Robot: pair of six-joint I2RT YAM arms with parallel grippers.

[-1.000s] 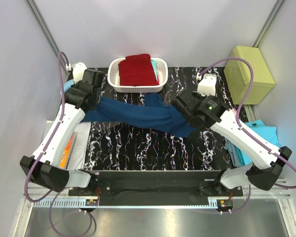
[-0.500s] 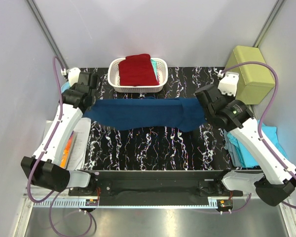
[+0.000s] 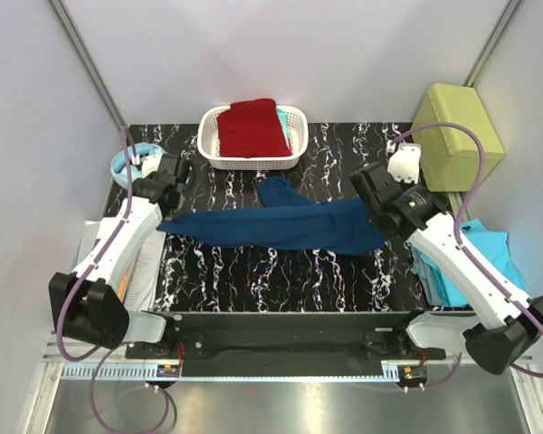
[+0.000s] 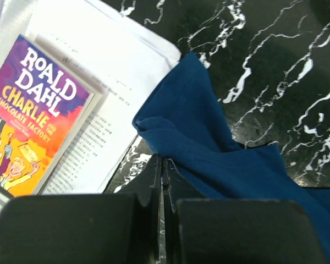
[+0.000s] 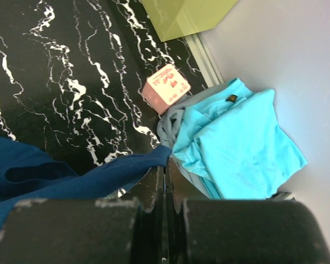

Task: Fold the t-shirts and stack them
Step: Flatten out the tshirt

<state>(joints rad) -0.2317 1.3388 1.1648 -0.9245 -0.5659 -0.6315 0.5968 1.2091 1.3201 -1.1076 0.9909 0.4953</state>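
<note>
Robot lab — panel-walled table (image 3: pixel 281 271)

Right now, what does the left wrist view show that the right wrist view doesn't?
Left wrist only: Charlie and the Chocolate Factory book with printed sheets. Right wrist only: turquoise t-shirt pile, pink cube, green box. Both: the navy t-shirt, pinched by the shut left hand or right hand, and the black marbled table.

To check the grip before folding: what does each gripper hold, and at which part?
The navy blue t-shirt: left gripper pinches its left end, right gripper its right end.
</note>
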